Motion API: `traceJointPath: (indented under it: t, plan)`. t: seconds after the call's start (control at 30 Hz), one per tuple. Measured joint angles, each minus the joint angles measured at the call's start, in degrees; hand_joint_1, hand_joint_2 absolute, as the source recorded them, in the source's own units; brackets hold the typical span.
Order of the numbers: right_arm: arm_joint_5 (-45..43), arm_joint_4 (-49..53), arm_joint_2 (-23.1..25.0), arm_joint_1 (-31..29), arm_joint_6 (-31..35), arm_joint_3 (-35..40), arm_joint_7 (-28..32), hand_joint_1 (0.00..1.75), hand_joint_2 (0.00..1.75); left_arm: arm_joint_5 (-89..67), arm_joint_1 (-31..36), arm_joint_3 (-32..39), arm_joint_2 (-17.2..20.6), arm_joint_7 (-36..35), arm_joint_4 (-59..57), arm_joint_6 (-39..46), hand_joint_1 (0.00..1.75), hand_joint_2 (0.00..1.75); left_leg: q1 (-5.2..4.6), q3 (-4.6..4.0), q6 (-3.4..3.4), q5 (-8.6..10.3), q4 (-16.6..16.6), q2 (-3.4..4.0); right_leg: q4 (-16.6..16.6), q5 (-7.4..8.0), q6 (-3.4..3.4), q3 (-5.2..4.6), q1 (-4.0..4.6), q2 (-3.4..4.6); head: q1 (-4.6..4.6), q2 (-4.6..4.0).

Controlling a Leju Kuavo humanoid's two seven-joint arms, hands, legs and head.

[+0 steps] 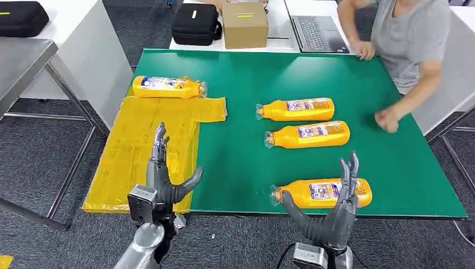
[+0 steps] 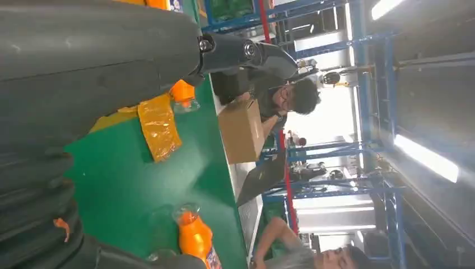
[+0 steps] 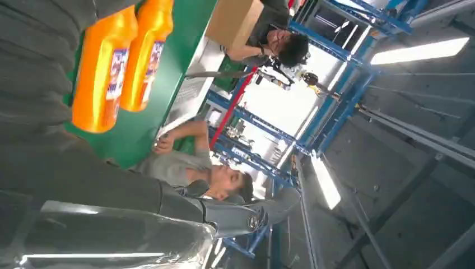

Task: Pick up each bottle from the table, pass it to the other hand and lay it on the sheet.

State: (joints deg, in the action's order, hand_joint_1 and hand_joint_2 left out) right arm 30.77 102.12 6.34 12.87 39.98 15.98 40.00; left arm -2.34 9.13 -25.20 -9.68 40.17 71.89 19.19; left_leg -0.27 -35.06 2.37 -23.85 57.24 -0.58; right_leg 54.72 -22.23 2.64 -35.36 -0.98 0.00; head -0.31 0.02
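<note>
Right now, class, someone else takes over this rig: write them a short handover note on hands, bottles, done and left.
Left hand: open, raised over the yellow sheet.
Right hand: open, raised just in front of the nearest bottle, not gripping it.
Done: one bottle lies at the sheet's far edge.
Left: three on the green mat, namely the nearest, the middle bottle and the far bottle.

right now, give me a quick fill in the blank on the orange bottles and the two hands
1. The orange plastic bottles lying on the bare green mat number ____.
2. One orange bottle lies at the far end of the ____ plastic sheet.
3. The bottle nearest the table's front edge lies just beyond the robot's ____ hand.
4. The left hand holds ____.

Missing words: three; yellow; right; nothing
</note>
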Motion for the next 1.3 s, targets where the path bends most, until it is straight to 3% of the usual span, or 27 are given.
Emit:
traceJointPath:
  t: [0.27, 0.43, 0.67, 0.77, 0.87, 1.3]
  plan:
    - [3.2, -0.2, -5.0, 5.2, 0.0, -6.8, -0.7, 0.00, 1.75, -0.6, -0.2, 1.2, 0.9, 0.0, 0.9, 0.4, 0.00, 1.75, -0.01, -0.03, 0.03, -0.03, 0.0, -0.02, 0.0, 0.00, 0.01, 0.01, -0.01, -0.01, 0.00, 0.00]
    - [10.7, -1.8, -10.1, 6.2, -3.5, -9.9, -8.5, 0.00, 1.75, -0.1, 0.1, 2.0, 1.1, 0.0, 0.7, -1.9, 0.00, 1.75, -0.04, -0.02, 0.04, -0.07, 0.0, -0.01, 0.0, -0.01, 0.03, -0.01, -0.02, 0.00, 0.00, 0.00]
    - [10.4, -2.4, -15.8, 6.5, -8.1, -13.1, -12.2, 0.00, 1.75, 0.8, 1.8, 3.1, 1.0, 0.0, -1.4, -2.9, 0.00, 1.75, -0.04, 0.01, 0.06, -0.05, 0.0, 0.01, 0.0, 0.01, 0.05, 0.00, -0.02, 0.00, -0.02, 0.00]
    - [15.7, -1.9, -17.5, 7.5, -12.7, -15.3, -15.3, 0.00, 1.75, 1.1, 2.2, 3.7, 1.0, 0.0, -2.1, -3.9, 0.00, 1.75, -0.04, 0.01, 0.06, -0.05, 0.0, 0.01, 0.0, 0.01, 0.05, 0.00, -0.01, 0.00, 0.00, 0.00]
    - [22.2, -1.9, -18.7, 8.2, -14.0, -17.1, -16.6, 0.00, 1.75, 1.2, 2.5, 4.0, 0.9, 0.0, -3.0, -4.4, 0.00, 1.75, -0.04, -0.01, 0.06, -0.07, 0.0, 0.01, 0.0, 0.00, 0.05, 0.00, -0.01, 0.00, -0.02, 0.00]
    - [24.9, -5.1, -19.9, 7.2, -20.1, -17.3, -19.5, 0.00, 1.75, 0.9, 2.9, 4.4, -0.2, 0.0, -6.7, -5.2, 0.00, 1.75, -0.03, -0.02, 0.06, -0.07, 0.0, 0.00, 0.0, -0.01, 0.06, 0.00, -0.01, 0.00, -0.02, 0.00]
